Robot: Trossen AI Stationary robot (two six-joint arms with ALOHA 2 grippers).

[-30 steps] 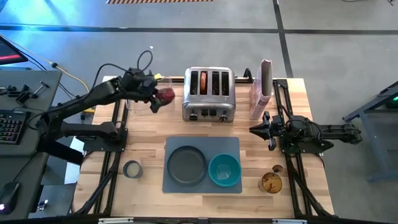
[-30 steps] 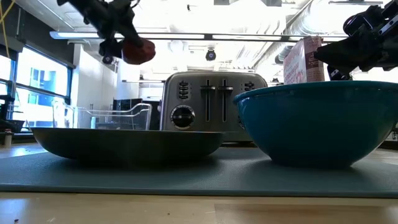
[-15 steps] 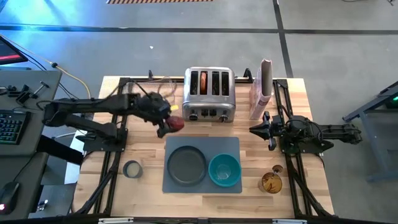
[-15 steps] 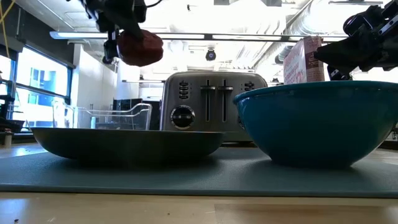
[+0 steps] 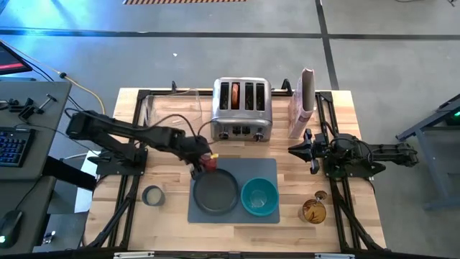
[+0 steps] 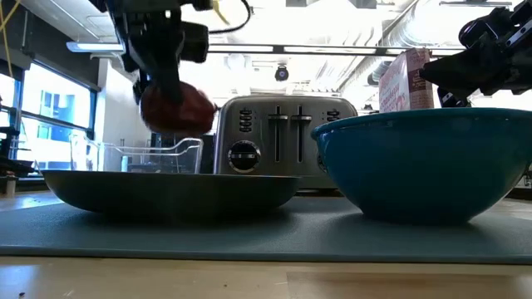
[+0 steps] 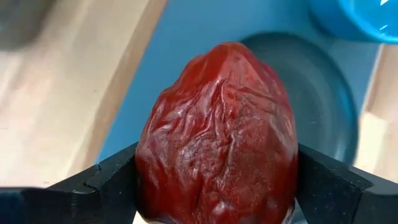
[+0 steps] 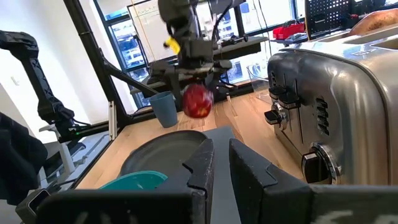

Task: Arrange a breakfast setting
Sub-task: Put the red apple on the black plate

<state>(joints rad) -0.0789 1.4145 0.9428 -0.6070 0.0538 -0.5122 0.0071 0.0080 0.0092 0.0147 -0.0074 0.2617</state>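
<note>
Dark-red and wrinkled, the food lump (image 5: 209, 162) sat clamped between the jaws of the left gripper (image 5: 205, 161), which hung in the air over the back-left edge of the dark grey round plate (image 5: 215, 191). From bench height the lump (image 6: 174, 106) was clearly above the plate's rim (image 6: 166, 187), not touching it.

The plate lay on a grey rectangular mat (image 5: 269, 167) at the front middle of the wooden bench (image 5: 172, 180), with a teal bowl (image 5: 259, 196) touching or just beside it on its right, also on the mat. Behind the mat stood a chrome toaster (image 5: 241, 109) with something tan in one slot.

The right gripper (image 5: 302, 150) waited well above the bench beside the right end of the mat, its jaws drawn almost together and carrying nothing.

In the left wrist view the lump (image 7: 216, 134) filled the gap between the two fingers (image 7: 102, 183), pinched across its widest part. Its skin looked glossy and creased, like a soft, light piece of play food. It would probably give a little under pressure and could slip if squeezed near its narrow tip, so the broad middle seemed the safest place to hold it. It did not look fragile, so a short drop onto the plate would likely do no harm, though its rounded shape might let it roll toward the rim.
</note>
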